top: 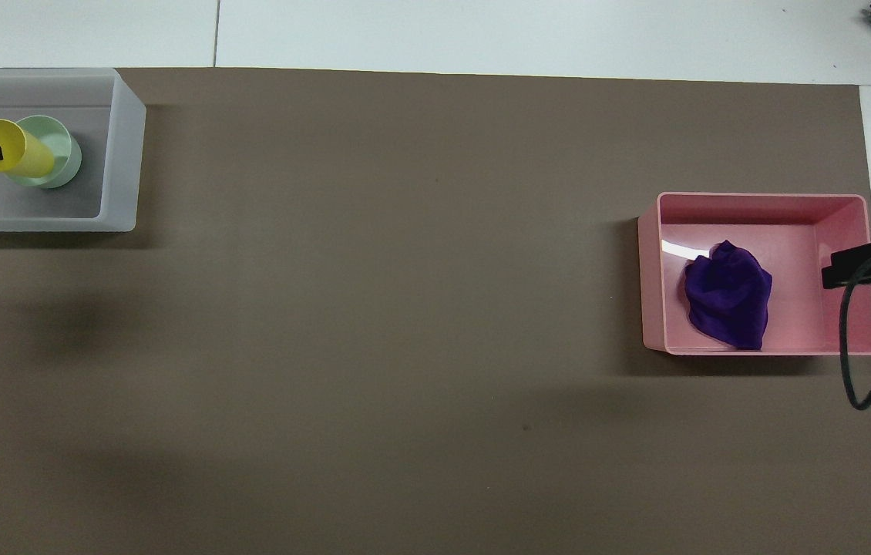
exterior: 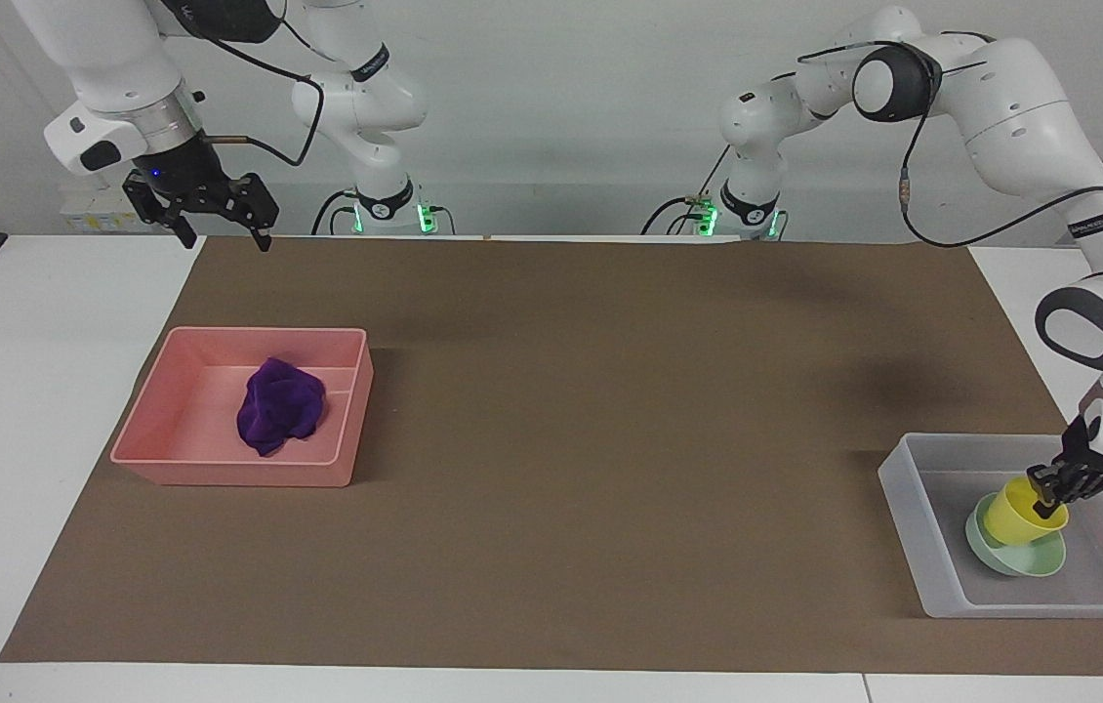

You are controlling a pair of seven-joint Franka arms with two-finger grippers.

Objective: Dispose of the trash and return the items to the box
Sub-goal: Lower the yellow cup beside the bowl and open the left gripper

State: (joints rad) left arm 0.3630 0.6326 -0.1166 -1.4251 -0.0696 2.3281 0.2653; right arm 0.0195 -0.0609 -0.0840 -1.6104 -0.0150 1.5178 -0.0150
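Yellow plastic cup [exterior: 1022, 515], small and tilted, is sitting inside the shallow pale mint-green bowl [exterior: 1018, 556], its base in the bowl's hollow and its mouth leaning toward the left arm's end of the surface. Both are lying in the large translucent frosted-white plastic box [exterior: 911, 491], which is standing at that same end of the brown mat [exterior: 610, 439].

The left pincer [exterior: 1052, 491] is gripping the cup's rim, with 1 finger reaching inside the mouth and the other outside, so it is closed on the cup wall. Whether the cup's weight is already resting fully on the bowl cannot be told.

The step in hand looks like the last placement: nesting the cup with the bowl in the box. The next move probably calls for parting the fingers and lifting straight up, clear of the rim, so the tilted cup is not dragged out or tipped over.

Toward the right arm's end, a crumpled purple cloth [exterior: 280, 405] is lying in the pink plastic tray [exterior: 171, 400]. The right pincer [exterior: 218, 217] is waiting with fingers spread, holding nothing, above the tray.
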